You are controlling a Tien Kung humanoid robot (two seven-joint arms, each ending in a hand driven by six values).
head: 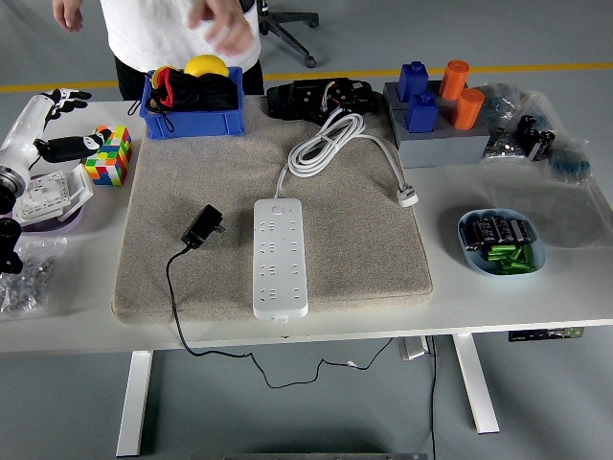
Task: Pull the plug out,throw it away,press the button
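A white power strip lies on the grey mat, with its button at the far end. Nothing is plugged into it. A black plug adapter lies on the mat just left of the strip, and its black cable runs off the near edge. The strip's white cord is coiled behind it, ending in a white plug. My left hand is at the far left of the table with its fingers spread, holding nothing, far from the strip. My right hand is out of view.
A person stands at the far side with both hands raised off the table. A blue bin, a colour cube, blue and orange blocks and a bowl of batteries surround the mat.
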